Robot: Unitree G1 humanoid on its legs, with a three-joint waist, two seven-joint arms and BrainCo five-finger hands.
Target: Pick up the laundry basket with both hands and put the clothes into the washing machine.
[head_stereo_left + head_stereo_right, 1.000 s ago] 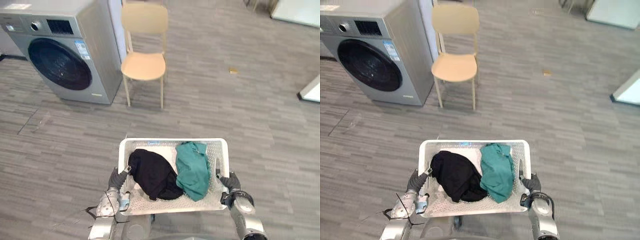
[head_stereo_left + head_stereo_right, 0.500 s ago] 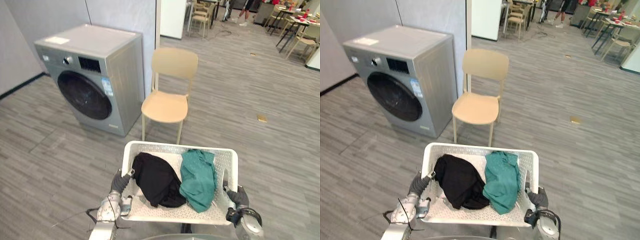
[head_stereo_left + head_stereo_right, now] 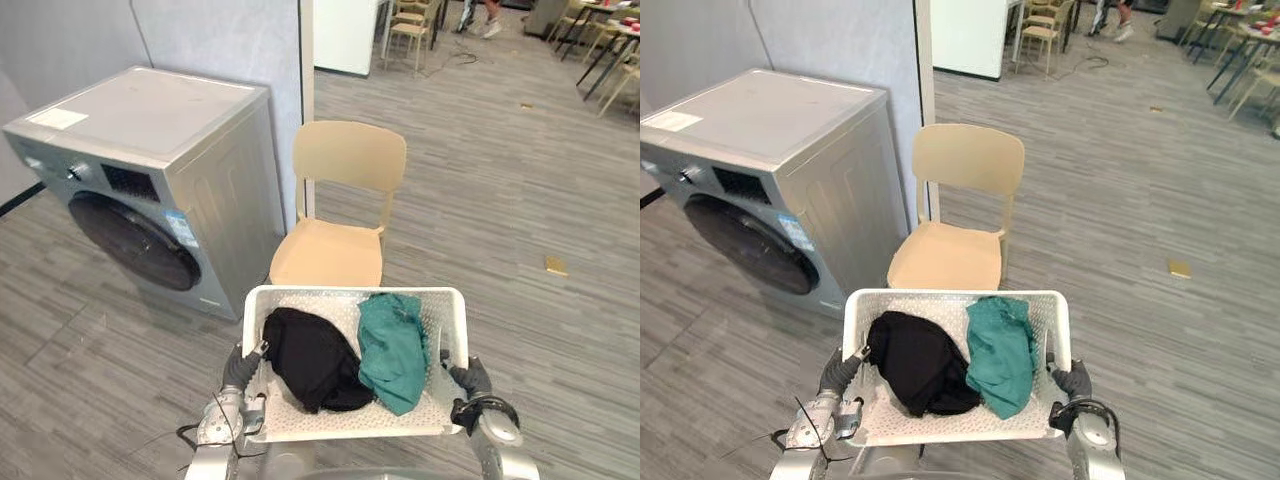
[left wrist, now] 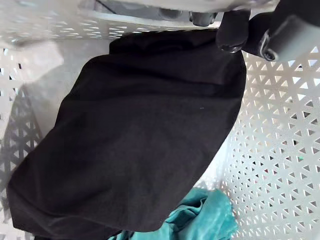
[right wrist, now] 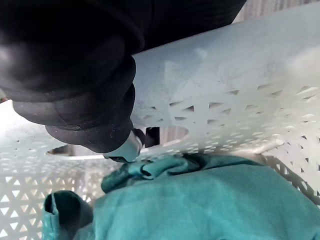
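Basket held out front, clothes inside | left hand, right hand each clasp a side rim | advice: keep it level, steer left of chair to washer

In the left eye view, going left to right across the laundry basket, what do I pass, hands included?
Left hand gripping the laundry basket → black garment → teal garment → right hand gripping the opposite side.

Open-plan hall: washing machine, beige chair, grey plank floor.
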